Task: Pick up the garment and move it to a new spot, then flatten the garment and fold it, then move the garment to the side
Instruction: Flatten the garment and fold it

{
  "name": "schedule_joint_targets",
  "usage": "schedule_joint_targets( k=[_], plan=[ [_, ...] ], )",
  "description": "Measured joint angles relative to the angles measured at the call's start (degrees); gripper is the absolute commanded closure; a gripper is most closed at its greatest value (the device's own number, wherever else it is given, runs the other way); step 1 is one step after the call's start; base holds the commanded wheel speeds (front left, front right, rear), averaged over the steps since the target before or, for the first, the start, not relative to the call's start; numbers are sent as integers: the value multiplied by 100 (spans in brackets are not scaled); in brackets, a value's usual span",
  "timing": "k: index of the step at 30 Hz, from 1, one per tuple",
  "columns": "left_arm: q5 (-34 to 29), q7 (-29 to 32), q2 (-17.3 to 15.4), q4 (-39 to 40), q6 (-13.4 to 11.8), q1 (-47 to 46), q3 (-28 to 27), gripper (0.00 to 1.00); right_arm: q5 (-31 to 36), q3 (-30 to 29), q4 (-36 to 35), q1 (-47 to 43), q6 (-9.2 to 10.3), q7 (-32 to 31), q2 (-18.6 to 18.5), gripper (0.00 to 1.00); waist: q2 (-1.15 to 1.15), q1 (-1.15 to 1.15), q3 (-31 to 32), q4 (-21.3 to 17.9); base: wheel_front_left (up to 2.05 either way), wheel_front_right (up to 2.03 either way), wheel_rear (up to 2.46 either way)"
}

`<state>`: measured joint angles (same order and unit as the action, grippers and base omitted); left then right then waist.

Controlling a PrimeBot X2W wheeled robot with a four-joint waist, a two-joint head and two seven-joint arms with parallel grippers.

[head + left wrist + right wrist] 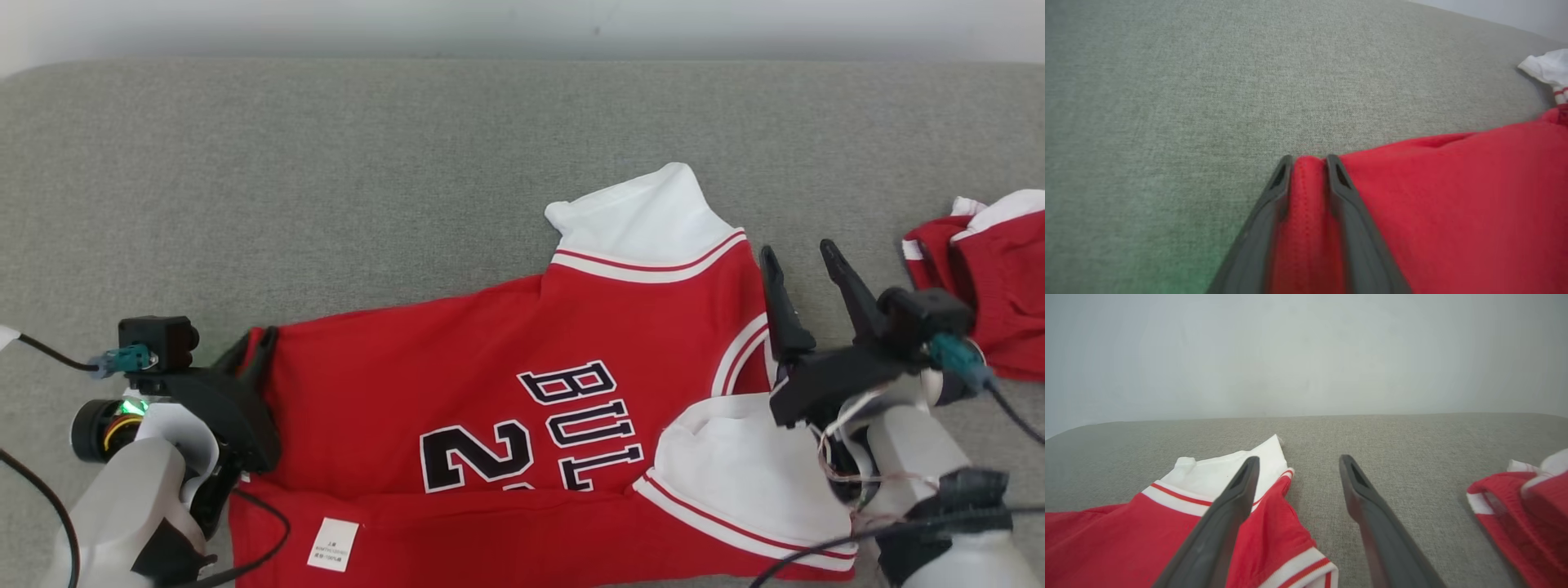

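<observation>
Garment (506, 359) lies spread sideways on the near middle of the grey upholstered surface (326, 163), neck to the right, near edge folded over. Likely folding: the right end needs a matching grip, then fold the far side over toward the near side. Left hand (1309, 161) sits low at the left end, fingers pinched on the red hem. Right hand (798, 251) hovers by the neck, fingers wide apart, holding nothing.

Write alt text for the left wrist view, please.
The left gripper pinches a red edge of the jersey between its two dark fingers. The jersey lies on a gray cloth surface, with a white sleeve at the far right.
</observation>
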<state>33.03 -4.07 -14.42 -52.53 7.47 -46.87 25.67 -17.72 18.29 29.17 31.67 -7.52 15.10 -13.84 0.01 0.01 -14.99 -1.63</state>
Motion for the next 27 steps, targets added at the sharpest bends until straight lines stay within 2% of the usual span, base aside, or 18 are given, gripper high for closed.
schedule_joint_targets(
  k=[5, 9, 16, 20, 27],
  plan=[
    [335, -166, -56, 145, 1, -1, 346, 100, -502, 615, 847, 905, 0, -166, -287, 0, 0, 0, -53, 120, 0, 0, 0],
    [442, -454, -98, 231, 1, -26, 658, 100, -1020, 1112, 1368, 1632, 0, -645, -420, 0, 0, 0, -119, 235, 0, 0, 0],
    [687, -739, 66, 132, 1, -152, 1087, 100, -1747, 1758, 2057, 2486, 0, -1390, -543, 0, 0, 0, -224, 500, 0, 0, 0],
    [813, -820, 136, 55, 1, -228, 1268, 100, -2005, 1895, 2557, 2827, 0, -1803, -544, 0, 0, 0, -279, 630, 0, 0, 0],
    [1060, -953, 209, -60, 2, -398, 1543, 100, -2237, 2020, 3158, 3285, 0, -2102, -376, 0, 0, 0, -430, 735, 0, 0, 0]
  ],
)
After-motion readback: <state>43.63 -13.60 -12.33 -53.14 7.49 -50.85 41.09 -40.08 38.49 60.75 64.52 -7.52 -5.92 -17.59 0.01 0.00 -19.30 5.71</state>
